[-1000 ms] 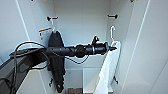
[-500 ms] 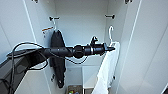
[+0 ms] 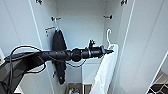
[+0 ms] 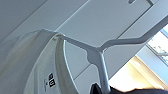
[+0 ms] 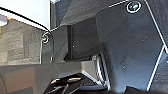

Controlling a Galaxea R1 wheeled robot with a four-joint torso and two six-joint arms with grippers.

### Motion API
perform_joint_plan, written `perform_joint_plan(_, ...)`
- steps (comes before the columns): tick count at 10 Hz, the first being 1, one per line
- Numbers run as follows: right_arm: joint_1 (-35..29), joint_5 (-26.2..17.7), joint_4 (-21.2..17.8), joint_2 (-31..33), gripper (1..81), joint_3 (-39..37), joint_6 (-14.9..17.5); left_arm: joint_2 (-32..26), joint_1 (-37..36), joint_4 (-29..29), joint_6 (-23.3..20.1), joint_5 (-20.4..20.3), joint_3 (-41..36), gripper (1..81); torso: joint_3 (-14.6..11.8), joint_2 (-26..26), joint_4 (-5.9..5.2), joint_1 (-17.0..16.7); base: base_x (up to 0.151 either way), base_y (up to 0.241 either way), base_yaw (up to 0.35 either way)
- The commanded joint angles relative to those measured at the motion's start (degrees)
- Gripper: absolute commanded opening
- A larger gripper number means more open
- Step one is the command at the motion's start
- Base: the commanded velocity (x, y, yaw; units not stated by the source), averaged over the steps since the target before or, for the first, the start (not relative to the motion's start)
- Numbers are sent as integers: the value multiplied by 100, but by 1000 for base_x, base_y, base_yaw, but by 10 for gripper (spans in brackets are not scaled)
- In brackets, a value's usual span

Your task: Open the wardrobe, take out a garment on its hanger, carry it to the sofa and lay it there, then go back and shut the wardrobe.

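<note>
The garment [image 3: 106, 71], a white short-sleeved T-shirt, hangs on the hanger [image 3: 109, 37] inside the open wardrobe [image 3: 82, 22], on the right side of the compartment, close to the right inner wall. We see the hanger's curved hook rising above the shirt's shoulder, and the fabric falling from there toward the wardrobe bottom. We see from the head view that the hook does not rest on the black hook [image 3: 108, 17] mounted higher on that wall.

In the left wrist view we see the hanger [image 4: 100, 53] from close by: its thin white arms meet at a central junction, and one arm runs into the neck of the garment [image 4: 30, 67], where a small label shows inside the collar. A dark part of the robot sits at the foot of the hanger's stem.

The left gripper [image 3: 109, 51] reaches in from the left across the wardrobe opening, and its tip lies at the top of the shirt just below the hanger's hook. We cannot tell whether its jaws are spread, pressed together, or pinching the hanger.

A black T-shirt [image 3: 59, 56] hangs on the left inner wall, behind the left arm. Both wardrobe doors stand open. Small coloured items [image 3: 72, 90] lie on the wardrobe bottom.

In the right wrist view we see dark robot parts and a patch of grey floor [image 5: 17, 42]; we cannot tell how the right gripper's jaws stand.
</note>
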State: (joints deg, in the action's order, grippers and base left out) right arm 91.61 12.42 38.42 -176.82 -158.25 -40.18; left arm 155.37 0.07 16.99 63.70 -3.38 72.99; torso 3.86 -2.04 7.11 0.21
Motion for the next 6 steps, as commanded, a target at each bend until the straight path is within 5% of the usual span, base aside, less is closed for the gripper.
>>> perform_joint_plan(1,-199,-188,-2,-31,811,14,1,-58,-873,199,-85,-445,-126,10,0,0,0,0,-127,0,0)
perform_joint_plan(6,-200,-188,7,-31,811,14,1,-304,-653,269,-103,-647,-337,10,0,-2,0,-2,-128,0,0)
